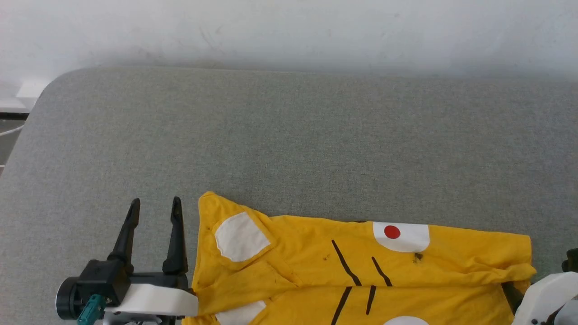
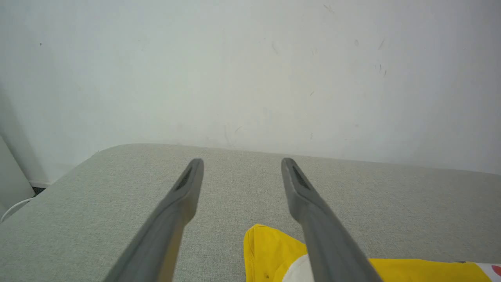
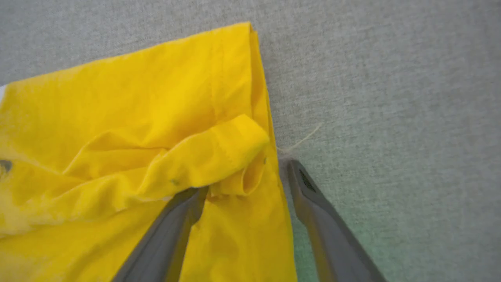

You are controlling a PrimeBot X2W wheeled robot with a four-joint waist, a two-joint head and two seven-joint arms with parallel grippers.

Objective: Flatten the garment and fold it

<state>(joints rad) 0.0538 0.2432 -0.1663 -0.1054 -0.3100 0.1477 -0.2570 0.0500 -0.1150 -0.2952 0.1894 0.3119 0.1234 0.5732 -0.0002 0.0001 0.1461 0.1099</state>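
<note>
garment (image 1: 293, 266): bright yellow tee, low in the head view from the middle over to the right, with its near part cut off by the bottom edge. It looks doubled over lengthwise, and a rumpled ridge runs toward its right end.
markings: there's a white patch (image 1: 240, 237) near the left corner and a white oval with a red dot (image 1: 392, 232) on the far edge. Thin black stripes (image 1: 347, 263) sit around the middle.
right gripper (image 3: 246, 176): fingers apart, straddling the garment's right edge, nothing pinched. One finger (image 3: 182, 213) runs in under a rolled lip of cloth. The other sits over the grey just beside the edge. Can't really tell if that first tip touches the cloth, since the fold hides it.
thread (image 3: 303, 139): pale loose strand on the grey just off the garment's edge, right by the outer fingertip.
left gripper (image 1: 155, 201): fingers apart and empty, just left of the garment's pointed left corner and not touching it. In the left wrist view the yellow corner pokes out beside one finger.
pad (image 1: 289, 135): grey woven surface with a rounded far-left corner. The garment lies along its near side.
wall (image 1: 289, 31): white and a bit scuffed, directly behind the pad.
cable (image 2: 11, 207): white, down off the pad's left side.
</note>
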